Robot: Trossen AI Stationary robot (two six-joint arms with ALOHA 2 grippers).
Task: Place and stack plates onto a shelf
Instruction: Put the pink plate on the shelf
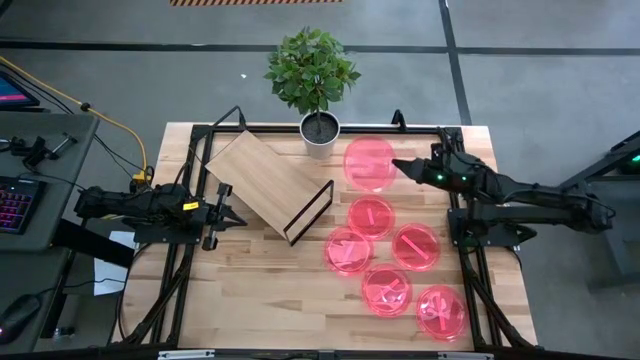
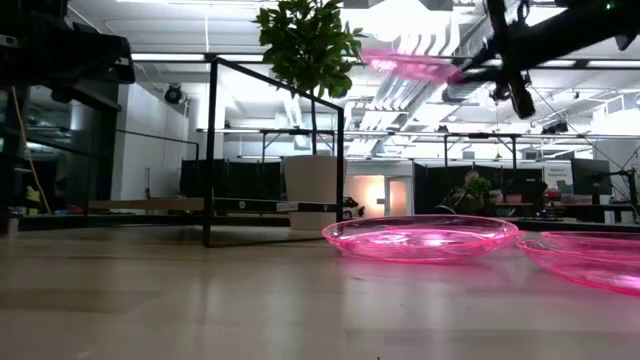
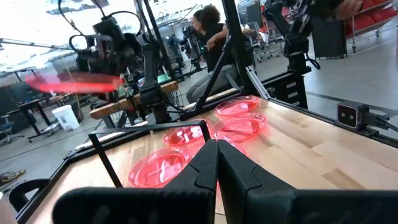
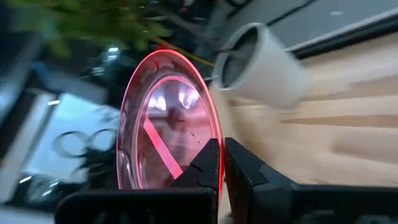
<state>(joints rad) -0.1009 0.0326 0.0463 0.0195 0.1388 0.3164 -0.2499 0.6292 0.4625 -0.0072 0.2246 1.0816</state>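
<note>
The right claw (image 1: 398, 165) is closed on the rim of one round translucent pink-red plastic plate (image 1: 370, 162), with the rim edge pinched between its two dark fingers (image 4: 208, 163) in the right wrist view. The low view shows this plate raised well above the slatted wooden worktop (image 1: 260, 290), level with the crown of the green potted plant in its white cylindrical pot (image 1: 320, 133). That pot stands just beside the held plate, on the side away from the claw. Beyond the pot lies the flat rectangular light plywood shelf (image 1: 255, 170) on its thin black wire frame leg (image 1: 310, 212), set at an angle on the worktop and bare of plates. Five more pink-red plates (image 1: 392, 262) lie flat on the worktop nearer the right arm's base, some touching or overlapping at the rims. The left claw (image 1: 232, 214) waits at the far edge of the shelf with its fingers closed together and nothing held. Judged step: transport of the first plate, lifted but not yet placed. The next move calls for carrying the plate past the pot without contact, centring it over the plywood board, lowering it level, then releasing.
</note>
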